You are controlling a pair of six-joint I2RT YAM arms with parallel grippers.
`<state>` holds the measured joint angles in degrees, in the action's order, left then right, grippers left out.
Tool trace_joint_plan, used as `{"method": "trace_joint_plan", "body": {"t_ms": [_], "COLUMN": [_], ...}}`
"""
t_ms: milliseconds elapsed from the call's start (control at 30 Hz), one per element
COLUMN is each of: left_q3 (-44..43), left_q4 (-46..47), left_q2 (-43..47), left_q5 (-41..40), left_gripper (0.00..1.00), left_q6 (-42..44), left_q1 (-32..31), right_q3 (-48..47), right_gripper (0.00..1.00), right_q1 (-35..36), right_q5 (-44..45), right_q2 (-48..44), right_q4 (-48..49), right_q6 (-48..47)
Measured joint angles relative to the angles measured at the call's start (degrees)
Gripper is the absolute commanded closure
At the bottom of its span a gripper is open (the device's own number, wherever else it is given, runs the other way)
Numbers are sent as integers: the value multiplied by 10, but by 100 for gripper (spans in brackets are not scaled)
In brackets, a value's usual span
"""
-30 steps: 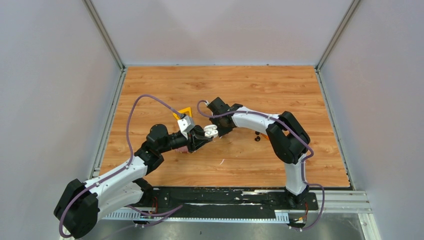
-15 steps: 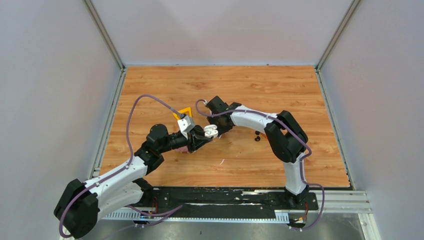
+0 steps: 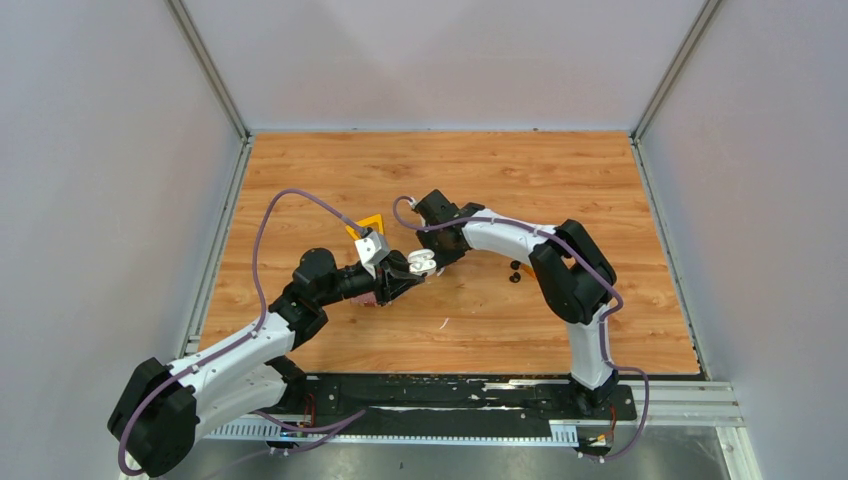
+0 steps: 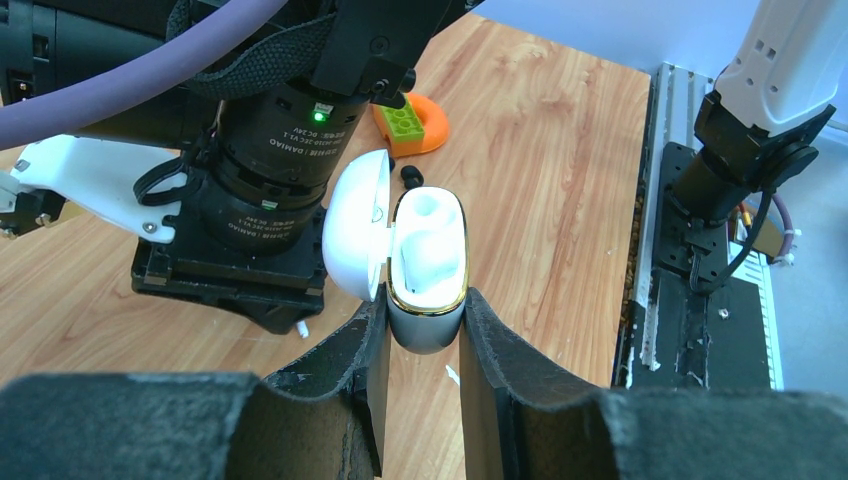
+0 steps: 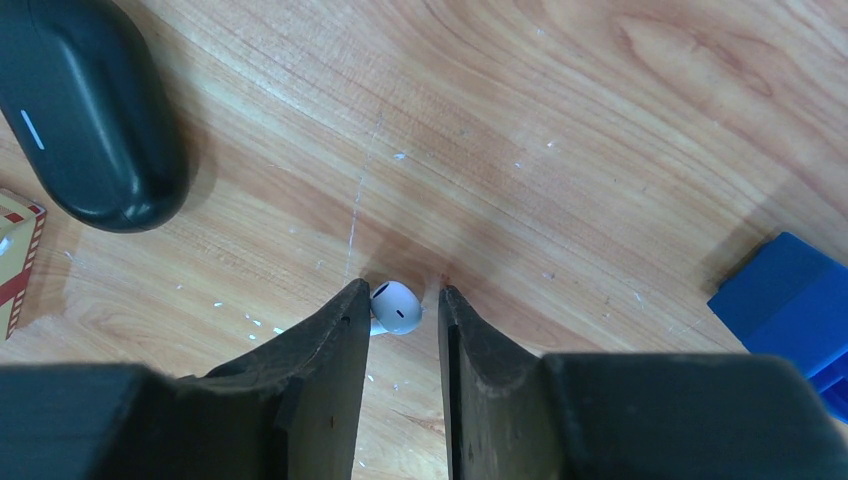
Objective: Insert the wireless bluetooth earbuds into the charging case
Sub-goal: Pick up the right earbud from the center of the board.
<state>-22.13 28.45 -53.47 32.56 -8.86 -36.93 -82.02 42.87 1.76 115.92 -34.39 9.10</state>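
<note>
My left gripper point(image 4: 425, 335) is shut on the base of the white charging case point(image 4: 428, 270) and holds it above the table. The lid point(image 4: 355, 235) is swung open to the left, and the inside looks white. In the top view the case point(image 3: 421, 263) is at the table's middle, at the tip of the left gripper point(image 3: 408, 268). My right gripper point(image 5: 405, 300) is down at the table with its fingers narrowly apart around one white earbud point(image 5: 397, 306). The earbud touches the left finger point(image 5: 340, 340), with a small gap to the right one. No second earbud is clearly visible.
A black oval object point(image 5: 90, 110) lies at the upper left of the earbud. A blue block point(image 5: 790, 290) is at the right and a small box point(image 5: 15, 250) at the left edge. An orange piece with a green brick point(image 4: 412, 122) lies behind the case. Small black bits point(image 3: 515, 272) lie under the right arm, and a white sliver point(image 3: 441, 322) lies nearer the front.
The right arm's wrist has shifted very slightly. The left arm and the case have stayed still.
</note>
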Motion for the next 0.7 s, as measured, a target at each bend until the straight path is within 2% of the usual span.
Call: {"method": "trace_joint_plan", "body": {"t_ms": [233, 467, 700], "left_q3": [0, 0, 0], "left_q4": [-1, -4, -4], "left_q2": [0, 0, 0], "left_q5": [0, 0, 0], "left_gripper": [100, 100, 100], "left_q6": [0, 0, 1], "left_q1": [0, 0, 0], "right_q3": [4, 5, 7], "right_gripper": [69, 76, 67], "right_q1": [0, 5, 7], "right_q5": [0, 4, 3], "right_q2": [-2, -3, -4], "right_q4": [5, 6, 9], "right_q6": [0, -1, 0]}}
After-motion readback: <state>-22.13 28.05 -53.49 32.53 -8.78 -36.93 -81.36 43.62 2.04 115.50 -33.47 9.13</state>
